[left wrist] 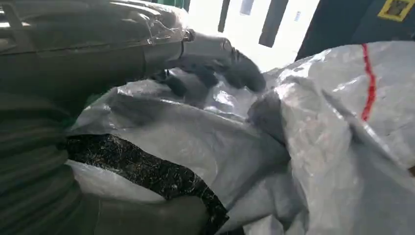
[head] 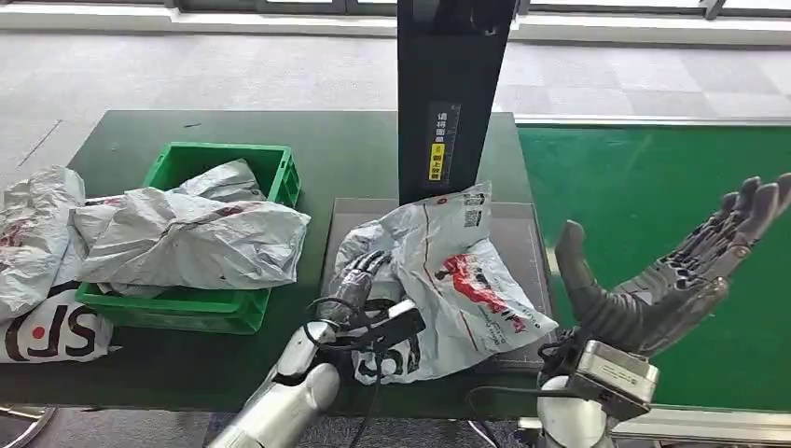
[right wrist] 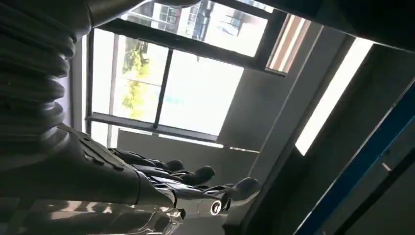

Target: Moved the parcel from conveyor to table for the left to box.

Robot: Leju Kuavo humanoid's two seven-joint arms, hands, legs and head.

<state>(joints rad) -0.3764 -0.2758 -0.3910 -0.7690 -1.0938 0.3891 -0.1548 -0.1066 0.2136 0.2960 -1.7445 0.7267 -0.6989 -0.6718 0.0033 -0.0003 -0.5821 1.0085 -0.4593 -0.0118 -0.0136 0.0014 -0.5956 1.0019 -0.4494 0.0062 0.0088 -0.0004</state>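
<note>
A grey plastic parcel point(head: 457, 271) with red and black print lies crumpled on a grey pad point(head: 524, 224) at the right end of the dark green table point(head: 345, 149). My left hand point(head: 359, 280) grips the parcel's left edge. In the left wrist view its fingers point(left wrist: 215, 56) lie over the bag point(left wrist: 318, 147) and its thumb sits under a fold. My right hand point(head: 667, 275) is raised over the near edge of the green conveyor point(head: 653, 177), palm up, fingers spread, holding nothing. From the right wrist camera, the same hand point(right wrist: 161, 181) shows against windows.
A green crate point(head: 215, 154) at the left of the table holds several grey parcels. More parcels point(head: 37, 224) lie beside it at the table's left edge. A black pillar point(head: 452, 93) stands right behind the pad. The conveyor belt runs along the table's right side.
</note>
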